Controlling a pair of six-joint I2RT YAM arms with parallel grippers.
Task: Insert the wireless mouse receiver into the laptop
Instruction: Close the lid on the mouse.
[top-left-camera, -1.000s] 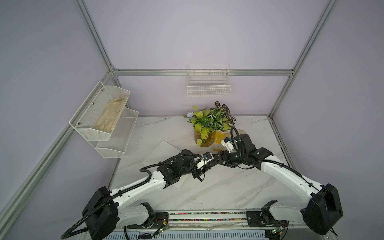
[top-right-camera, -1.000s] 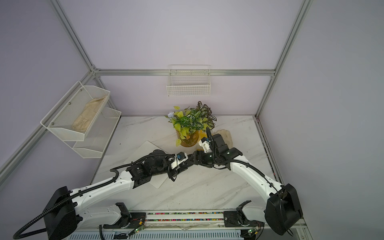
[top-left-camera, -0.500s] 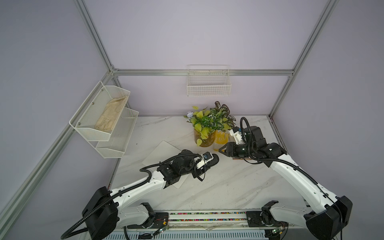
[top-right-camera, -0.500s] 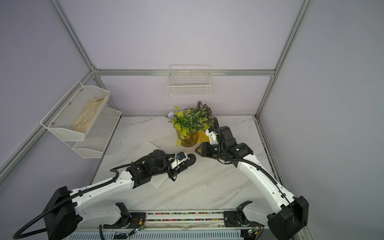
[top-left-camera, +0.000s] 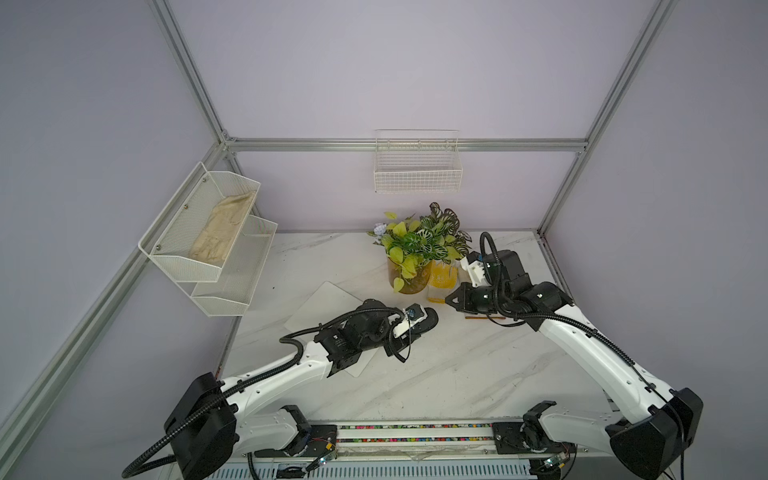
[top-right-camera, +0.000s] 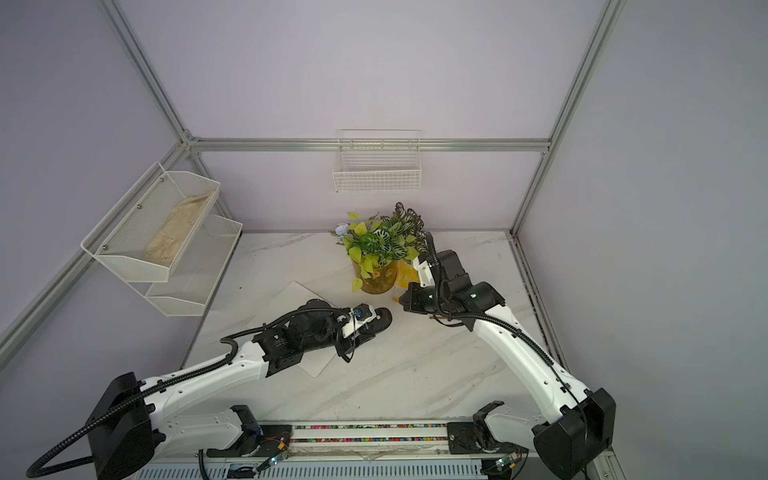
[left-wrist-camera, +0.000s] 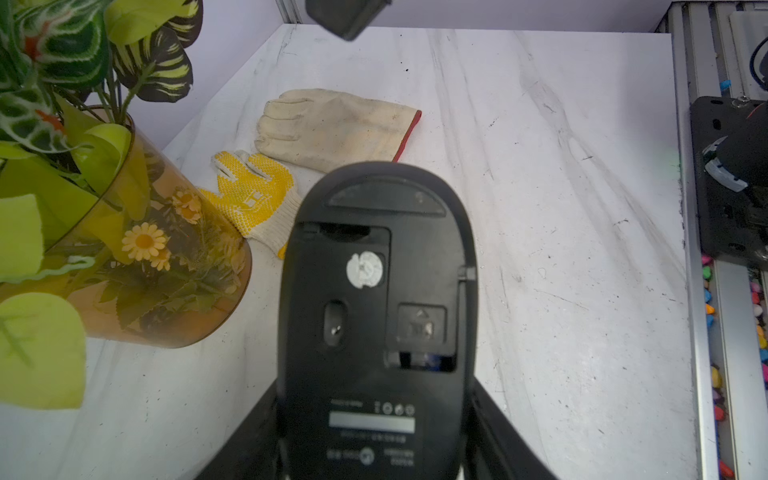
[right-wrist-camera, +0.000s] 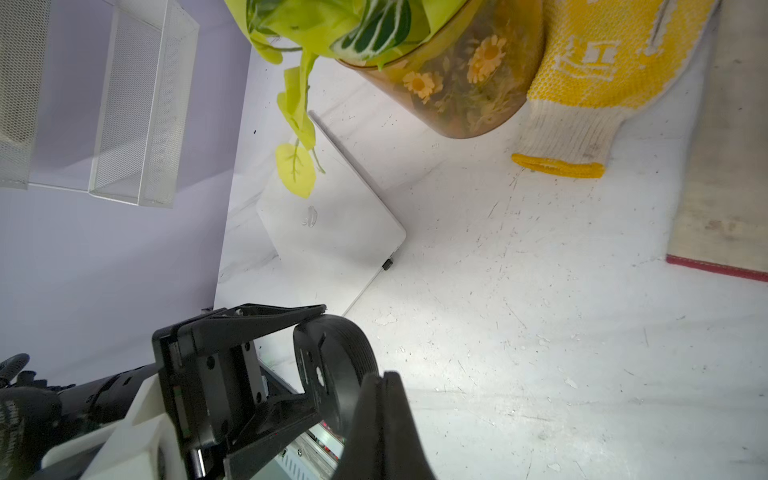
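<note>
Above the middle of the white marble table (top-left-camera: 457, 374), the left pincer (right-wrist-camera: 318, 361) clamps a black oval plastic mouse (left-wrist-camera: 374, 291) by its long sides, with its underside turned to the wrist camera, clear of the surface. The right pincer (right-wrist-camera: 384, 395) hangs nearby, towards the right edge, its fingers pressed flat together. We see nothing between them.

The tiny dark wireless mouse receiver (right-wrist-camera: 387, 264) shows as a stub jutting from the side of the thin white-silver laptop (right-wrist-camera: 332, 232), just beside a rounded corner. The laptop lies closed and flat left of the table's middle, turned cornerwise, partly beneath the left forearm. We judge the insertion done or nearly so, though we cannot tell how deep the plug sits.

The main hazard, as we read it, is the mouse. It hangs close to that corner, pinched only along its smooth, curved flanks. If it slips, or the left arm lowers carelessly, it could strike the stub and bend it, knock it out or shove the laptop askew. A forearm settling onto the lid would do the same.

Further out, the right arm works close to the amber translucent pot of green leaves (left-wrist-camera: 124, 270) near the far edge, with a yellow dotted knit glove (left-wrist-camera: 249, 191) and a cream work glove with a red cuff (left-wrist-camera: 332, 124) beside it. A wide swing could catch the foliage and tip the pot, or drag a glove.
</note>
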